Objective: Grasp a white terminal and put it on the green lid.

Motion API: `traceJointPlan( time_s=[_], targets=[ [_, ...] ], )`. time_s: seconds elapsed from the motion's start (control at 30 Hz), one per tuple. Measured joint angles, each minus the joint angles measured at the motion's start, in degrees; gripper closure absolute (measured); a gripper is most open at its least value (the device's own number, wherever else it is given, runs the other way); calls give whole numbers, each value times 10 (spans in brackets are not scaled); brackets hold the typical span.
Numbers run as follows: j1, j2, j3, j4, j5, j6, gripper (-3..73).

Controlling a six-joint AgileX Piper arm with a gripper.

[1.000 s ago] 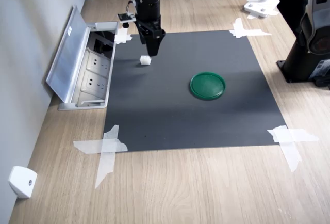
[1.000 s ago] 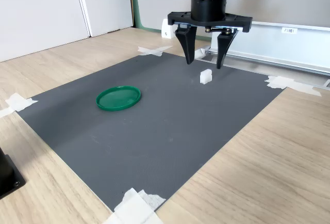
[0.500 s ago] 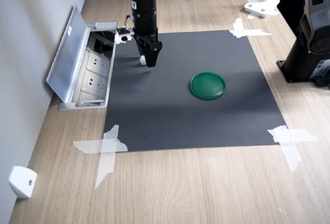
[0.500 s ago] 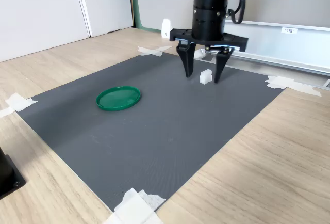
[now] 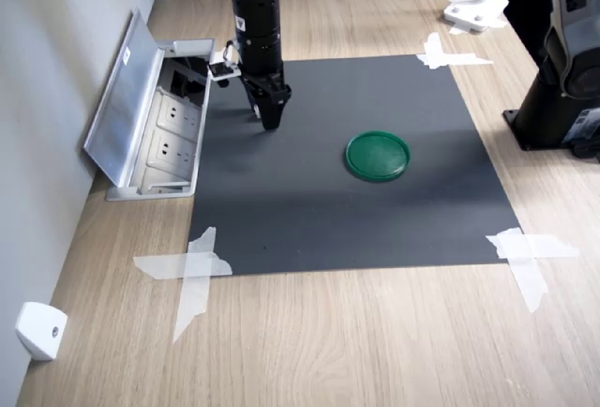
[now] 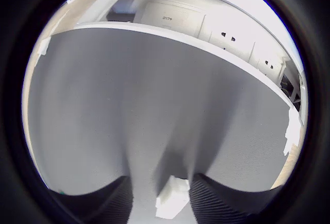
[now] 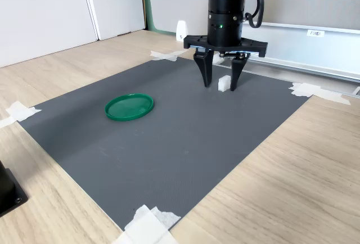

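Over the last second the pincer (image 7: 220, 82) has been dropping from above the white terminal (image 7: 224, 83) down to the dark mat (image 7: 169, 131), so that its two fingers are now straddling the piece; this suggests the approach is finishing and the squeeze is about to come. The jaws are standing spread, one finger on each side of the terminal, and a gap is showing between each finger and the piece in the second exterior view, so nothing is being pinched yet. In the wrist view the terminal (image 6: 170, 197) is sitting between the fingertips (image 6: 105, 203). The green lid (image 7: 129, 107) is lying flat on the mat, well apart toward the second exterior view's left, still bare.
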Motion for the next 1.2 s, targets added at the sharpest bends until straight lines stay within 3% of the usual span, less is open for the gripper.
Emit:
traceJointPlan(
  time_s=[0.3, 0.7, 1.03, 1.2],
  targets=[
    [0, 1, 0, -12, -1, 12, 602],
    [8, -121, 40, 19, 55, -27, 605],
    [96, -243, 215, 23, 48, -39, 605],
    [106, -266, 307, 22, 11, -39, 605]
  ],
)
